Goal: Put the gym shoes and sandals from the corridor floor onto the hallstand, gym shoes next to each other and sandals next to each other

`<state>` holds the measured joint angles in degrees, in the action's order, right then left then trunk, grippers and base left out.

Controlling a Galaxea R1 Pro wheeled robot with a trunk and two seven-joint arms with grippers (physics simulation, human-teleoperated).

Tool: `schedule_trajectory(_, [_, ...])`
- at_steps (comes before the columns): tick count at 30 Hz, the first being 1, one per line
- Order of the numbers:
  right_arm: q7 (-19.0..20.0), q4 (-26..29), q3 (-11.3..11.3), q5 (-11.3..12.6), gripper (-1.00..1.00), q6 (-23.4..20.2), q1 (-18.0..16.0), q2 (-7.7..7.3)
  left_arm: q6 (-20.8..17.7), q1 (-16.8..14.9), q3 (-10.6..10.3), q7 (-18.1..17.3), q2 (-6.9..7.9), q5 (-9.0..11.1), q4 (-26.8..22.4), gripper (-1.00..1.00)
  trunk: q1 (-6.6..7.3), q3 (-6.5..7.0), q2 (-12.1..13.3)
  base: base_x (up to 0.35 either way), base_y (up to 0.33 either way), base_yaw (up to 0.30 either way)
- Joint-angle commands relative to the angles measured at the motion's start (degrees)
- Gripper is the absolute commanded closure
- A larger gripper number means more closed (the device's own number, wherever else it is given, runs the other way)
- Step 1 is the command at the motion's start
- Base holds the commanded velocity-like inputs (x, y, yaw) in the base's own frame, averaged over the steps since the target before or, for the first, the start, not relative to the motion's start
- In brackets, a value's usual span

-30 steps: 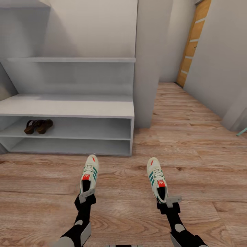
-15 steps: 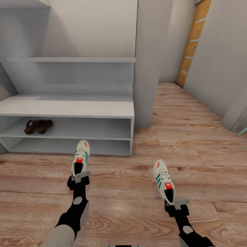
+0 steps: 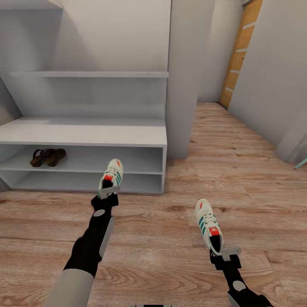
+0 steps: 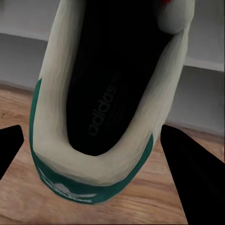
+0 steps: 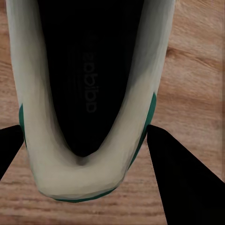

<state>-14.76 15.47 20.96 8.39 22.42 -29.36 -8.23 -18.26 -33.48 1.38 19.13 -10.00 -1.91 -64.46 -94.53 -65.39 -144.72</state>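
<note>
Two cream-white gym shoes with green stripes are both held by the heel. My left gripper (image 3: 109,192) is shut on one gym shoe (image 3: 111,175), which hangs toe-first just in front of the hallstand (image 3: 89,133), near the right end of its open tiers. In the left wrist view that shoe (image 4: 51,117) sits between the dark fingers (image 4: 194,173). My right gripper (image 3: 228,253) is shut on the other gym shoe (image 3: 207,224) above the corridor floor (image 3: 162,238); it appears as a shoe (image 5: 136,112) in the right wrist view. The two brown sandals (image 3: 47,156) lie side by side on the hallstand's upper tier, at its left.
A white wall column (image 3: 185,81) stands right of the hallstand. The corridor runs on past it to a wooden door (image 3: 239,51). A floating shelf (image 3: 89,74) sits on the back panel above the flat top. A teal object (image 3: 301,163) pokes in at the right edge.
My left arm has carried its gym shoe forward up to the rack's front, ending further right. The right arm has drawn slightly back and to the right with its shoe.
</note>
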Motion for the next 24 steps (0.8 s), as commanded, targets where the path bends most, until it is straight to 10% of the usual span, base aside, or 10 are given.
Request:
schedule_trajectory(1, [-0.08,0.00,0.03,0.05,1.00,0.01,0.00,-0.04,-1.15,0.00,-0.44,0.04,0.00,0.26,-0.63,1.00,0.00,0.00,0.00,0.000,0.000,0.000])
schedule_trajectory(11, [-9.52,-0.40,0.09,-0.02,1.00,-0.08,0.00,-2.23,-8.32,-0.01,-2.12,1.74,0.00,1.35,-4.06,1.00,0.00,0.00,0.00,0.000,0.000,0.000])
schedule_trajectory(17, [-11.63,-3.75,0.13,0.04,1.00,-0.03,0.00,-3.80,-10.02,0.00,-2.58,14.12,0.00,2.25,-4.92,1.00,0.00,0.00,0.00,0.000,0.000,0.000])
schedule_trajectory(24, [-16.40,-6.83,0.18,-0.03,1.00,0.06,0.00,-4.87,-10.21,0.03,-9.25,17.62,0.00,5.29,-5.07,1.00,0.00,0.00,0.00,0.000,0.000,0.000])
